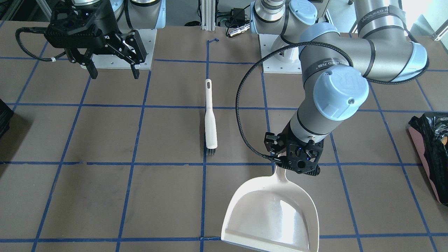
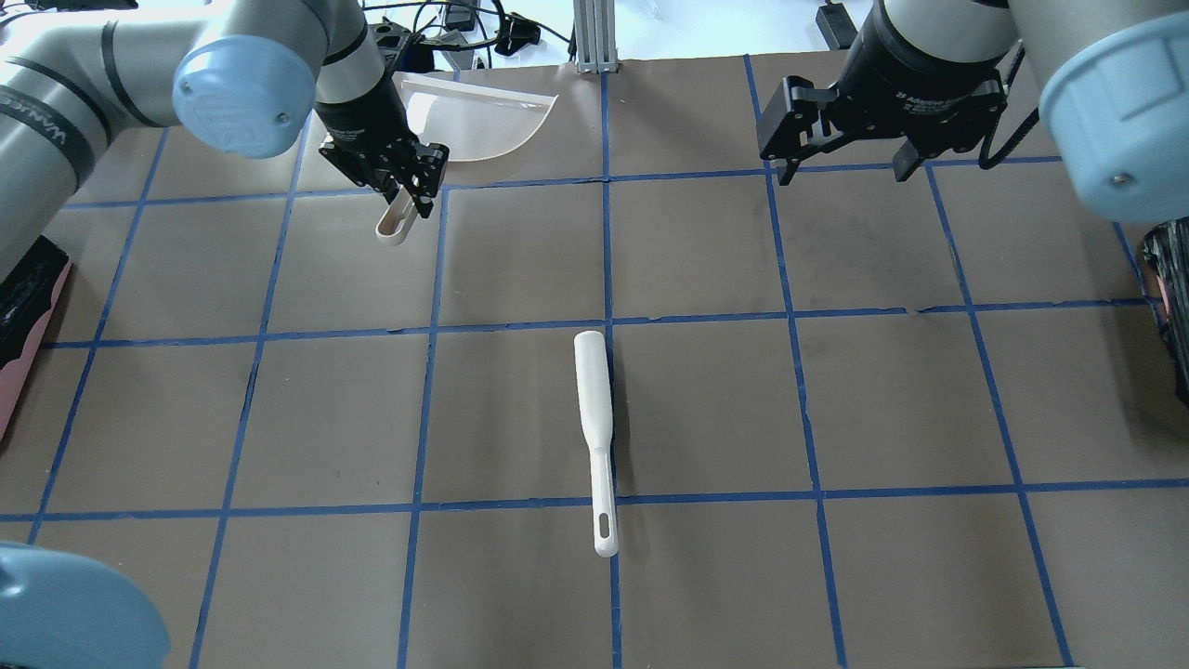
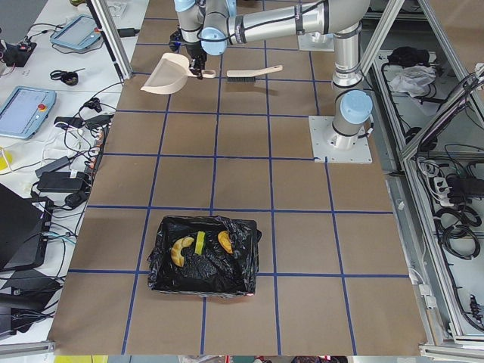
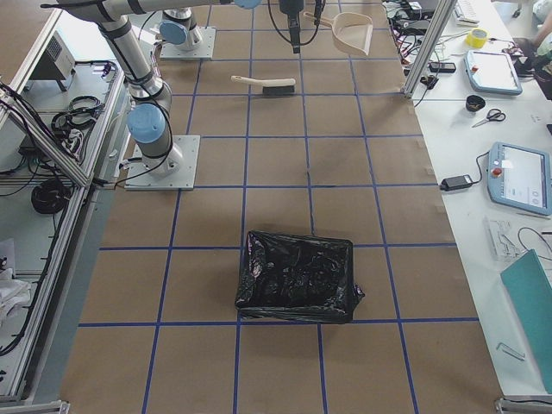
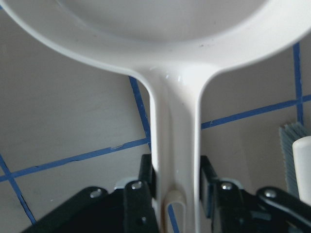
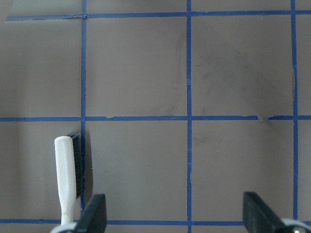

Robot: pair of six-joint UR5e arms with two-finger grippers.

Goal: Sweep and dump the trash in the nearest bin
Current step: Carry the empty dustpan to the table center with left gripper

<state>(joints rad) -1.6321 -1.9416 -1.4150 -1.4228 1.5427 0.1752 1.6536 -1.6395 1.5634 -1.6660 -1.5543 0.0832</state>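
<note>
Off at the left end of the table, the bin held all three pieces of trash on its black liner: a yellow crescent, a green-and-yellow sponge chunk and an orange lump. Further along, the left gripper had its fingers clamped on the handle of the white dustpan, whose scoop looked empty. At the middle, the brush lay flat on the table, touched by nothing. On the right, the right gripper hung with its fingers spread wide and empty. Sweeping and dumping looked done. By my reading, only setting the dustpan down was left.
</note>
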